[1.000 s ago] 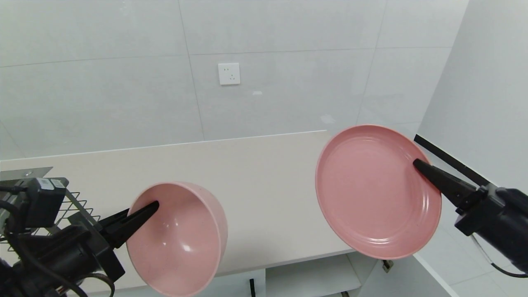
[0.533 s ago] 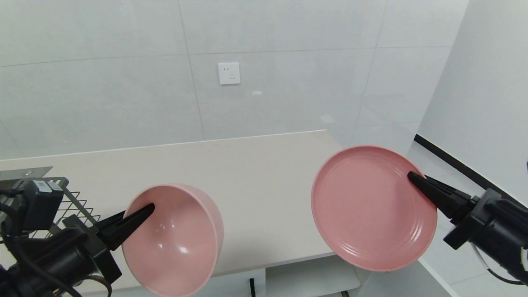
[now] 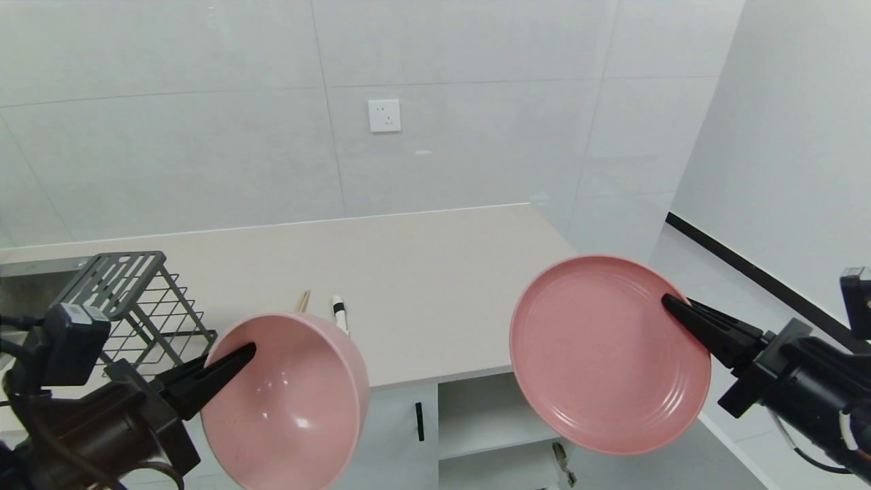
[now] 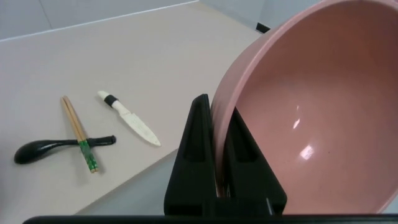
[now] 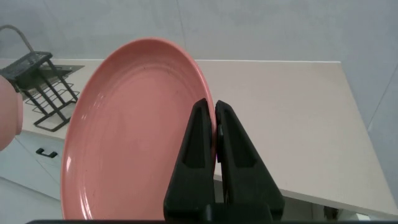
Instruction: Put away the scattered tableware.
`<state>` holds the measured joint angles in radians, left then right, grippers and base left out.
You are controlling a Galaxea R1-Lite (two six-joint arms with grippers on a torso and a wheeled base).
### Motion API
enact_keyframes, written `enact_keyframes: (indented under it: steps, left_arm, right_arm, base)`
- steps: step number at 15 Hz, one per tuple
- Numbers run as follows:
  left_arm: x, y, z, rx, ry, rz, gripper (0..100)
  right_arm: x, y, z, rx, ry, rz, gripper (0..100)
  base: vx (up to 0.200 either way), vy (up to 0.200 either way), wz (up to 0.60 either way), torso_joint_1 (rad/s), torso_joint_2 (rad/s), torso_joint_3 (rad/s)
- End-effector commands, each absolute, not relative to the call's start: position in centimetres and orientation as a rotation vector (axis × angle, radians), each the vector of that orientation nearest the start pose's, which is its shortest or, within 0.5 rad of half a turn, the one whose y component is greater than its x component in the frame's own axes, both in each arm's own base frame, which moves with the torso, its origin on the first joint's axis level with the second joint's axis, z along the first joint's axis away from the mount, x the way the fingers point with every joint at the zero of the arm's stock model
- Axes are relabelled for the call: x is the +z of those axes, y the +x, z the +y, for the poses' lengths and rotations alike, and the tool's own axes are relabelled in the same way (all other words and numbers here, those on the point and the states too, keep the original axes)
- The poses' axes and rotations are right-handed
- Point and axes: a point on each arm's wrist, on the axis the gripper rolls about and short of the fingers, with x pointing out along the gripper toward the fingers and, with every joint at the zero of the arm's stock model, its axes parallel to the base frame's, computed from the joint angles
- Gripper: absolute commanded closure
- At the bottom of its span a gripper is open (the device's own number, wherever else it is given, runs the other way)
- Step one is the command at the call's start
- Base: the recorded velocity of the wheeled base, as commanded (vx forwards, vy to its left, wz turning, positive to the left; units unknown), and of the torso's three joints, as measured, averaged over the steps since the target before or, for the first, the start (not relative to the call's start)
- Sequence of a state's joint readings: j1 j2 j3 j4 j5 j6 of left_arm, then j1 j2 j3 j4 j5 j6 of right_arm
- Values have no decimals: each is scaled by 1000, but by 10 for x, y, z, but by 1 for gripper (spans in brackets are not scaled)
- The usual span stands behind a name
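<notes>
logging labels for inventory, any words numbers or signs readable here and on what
No text can be read.
White sticker on the left wrist camera: print too small to read.
Green band on the chopsticks: too blurred to read.
Pink bowl, pink plate, wall socket: no print seen.

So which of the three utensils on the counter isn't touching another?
The white knife with the black band. It lies alone, while the chopsticks lie across the black spoon.
</notes>
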<state>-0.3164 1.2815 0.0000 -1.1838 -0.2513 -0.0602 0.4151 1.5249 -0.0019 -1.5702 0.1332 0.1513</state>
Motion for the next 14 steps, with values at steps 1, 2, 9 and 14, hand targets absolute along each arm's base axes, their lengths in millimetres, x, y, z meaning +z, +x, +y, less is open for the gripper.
enact_keyframes:
  steps: [1,2,9,14]
  left_arm:
    - [131,130,-48,-565,-38,121,100]
    - [131,128,-48,-567,-31,117,100]
    - [131,127,-48,-568,-28,118,100]
    - [130,126,-48,-573,-26,130,100]
  right_arm:
    - [133,157,72,550,150,-4,100]
    - [133,157,72,550,148,-5,100]
    - [133,157,72,551,148,-3,100]
    - [133,157,72,551,148,-3,100]
  base:
    - [0,0,0,-51,61,56]
    - [0,0,0,-124,286,119]
    - [0,0,0,-180,370,179]
    - [0,0,0,-262,513,250]
